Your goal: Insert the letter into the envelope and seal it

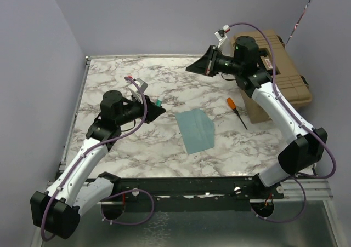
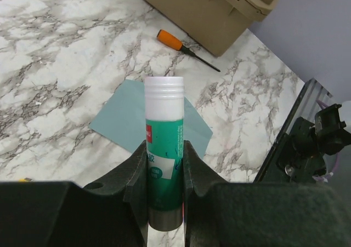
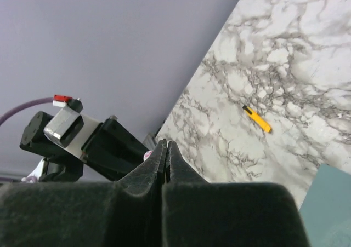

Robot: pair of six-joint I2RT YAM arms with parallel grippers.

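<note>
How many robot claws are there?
2. The left gripper holds a green glue stick, left of the teal envelope. The right gripper is shut and empty, raised beside the tan case at far right. None seem hidden.

Your table point(image 1: 137, 82) has a smooth, marble-print top with a mild sheen. The envelope point(image 1: 196, 129) is matt teal paper. The glue stick point(image 2: 163, 102) is smooth plastic: white and ribbed at the neck, a glossy green label lower down, and a dull grey base. Both the left gripper point(image 2: 163, 145) and the right gripper point(image 3: 165, 148) look like matt black plastic with a fine grainy surface. The screwdriver point(image 2: 184, 47) has a shiny orange plastic handle and a dark metal shaft. The case point(image 2: 219, 6) is matt tan moulded plastic. The rail point(image 1: 307, 189) is bare, dull metal.
</note>
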